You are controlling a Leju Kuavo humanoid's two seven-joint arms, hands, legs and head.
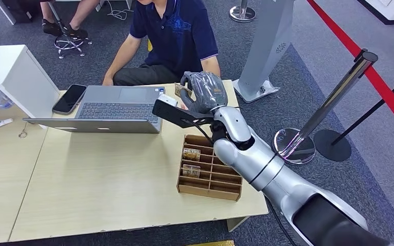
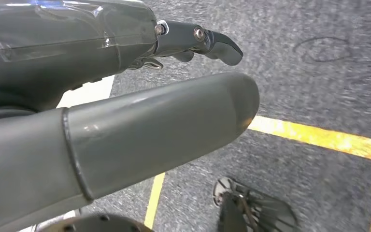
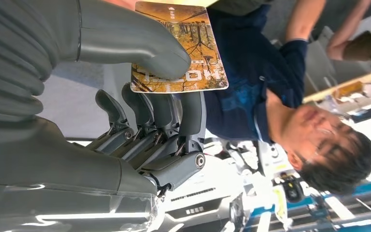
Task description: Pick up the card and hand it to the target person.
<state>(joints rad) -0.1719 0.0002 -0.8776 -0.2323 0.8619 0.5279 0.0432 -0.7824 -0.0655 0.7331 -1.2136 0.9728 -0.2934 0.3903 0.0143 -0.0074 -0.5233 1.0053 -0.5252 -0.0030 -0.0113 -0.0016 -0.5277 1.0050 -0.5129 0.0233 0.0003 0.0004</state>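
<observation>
Nearest the head camera is the right arm (image 1: 267,169), rising from 5 o'clock across the worktop (image 1: 92,179) toward the person (image 1: 177,36) seated at 12 o'clock. Its right robot hand (image 1: 201,92) is raised above the far edge of the worktop, just right of the open laptop (image 1: 115,107). It is grasping the card (image 3: 178,48): in the right wrist view the thumb (image 3: 140,46) lies across the card's printed face while the darker fingers (image 3: 166,113) back it from the other side. Most of the card stands free beyond the thumb, toward the person's chest.

The card looks thin, light and fairly stiff, with a glossy face that could slide in a loose pinch. By my reading, the best hold is the one shown, flat on both faces near one edge, leaving the free end for the person to take.

Below the forearm, at about 5 o'clock from the laptop, a slotted wooden card rack (image 1: 210,171) sits on the worktop with a few cards in its slots. A phone (image 1: 69,98) lies at the laptop's 9 o'clock.

The left robot hand (image 2: 101,87) hangs over grey floor with yellow lines; it holds nothing and its fingers look extended and apart, so released.

The handover seems close, though the person's hands are not yet at the card.
</observation>
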